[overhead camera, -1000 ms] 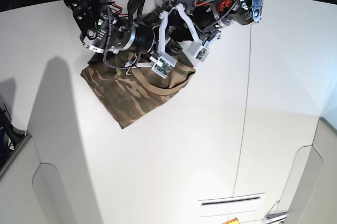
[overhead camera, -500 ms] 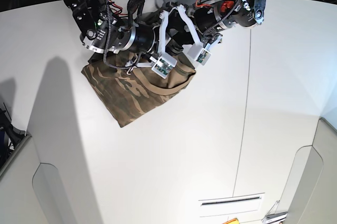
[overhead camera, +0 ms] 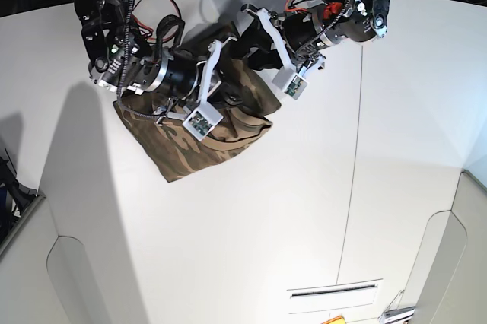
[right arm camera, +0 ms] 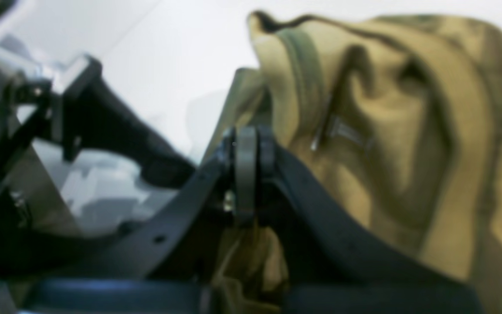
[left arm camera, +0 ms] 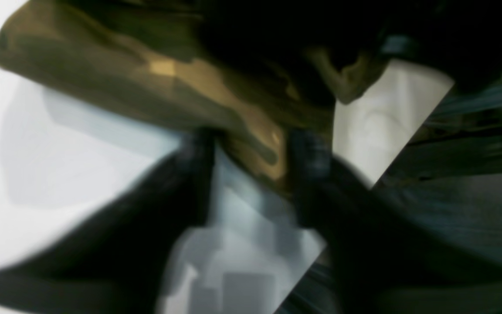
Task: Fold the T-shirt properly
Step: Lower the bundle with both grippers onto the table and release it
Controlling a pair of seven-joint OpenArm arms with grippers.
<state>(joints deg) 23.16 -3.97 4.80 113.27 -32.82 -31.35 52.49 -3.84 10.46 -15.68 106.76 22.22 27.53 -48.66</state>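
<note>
The camouflage T-shirt (overhead camera: 186,149) hangs from my right gripper over the back left of the white table (overhead camera: 304,187). My right gripper (overhead camera: 230,100) sits over its middle part. Up close, the right gripper (right arm camera: 246,174) has its fingers pressed together on a fold of the T-shirt (right arm camera: 408,131), and a small pale label (right arm camera: 342,133) shows nearby. My left gripper (overhead camera: 245,39) reaches in from the right at the shirt's back edge. In the blurred left wrist view, the left gripper (left arm camera: 251,170) has its dark fingers (left arm camera: 201,174) still apart, with an edge of the T-shirt (left arm camera: 146,83) between them.
A seam (overhead camera: 354,149) runs down the table right of the shirt. A narrow slot (overhead camera: 335,291) lies near the front edge. Grey panels (overhead camera: 68,278) flank the front corners. Red and black cables (overhead camera: 171,23) hang by the arms at the back.
The right arm has shifted left, pulling the shirt's upper edge with it. The left gripper's fingers have narrowed around the cloth. The shirt hangs slightly further left.
</note>
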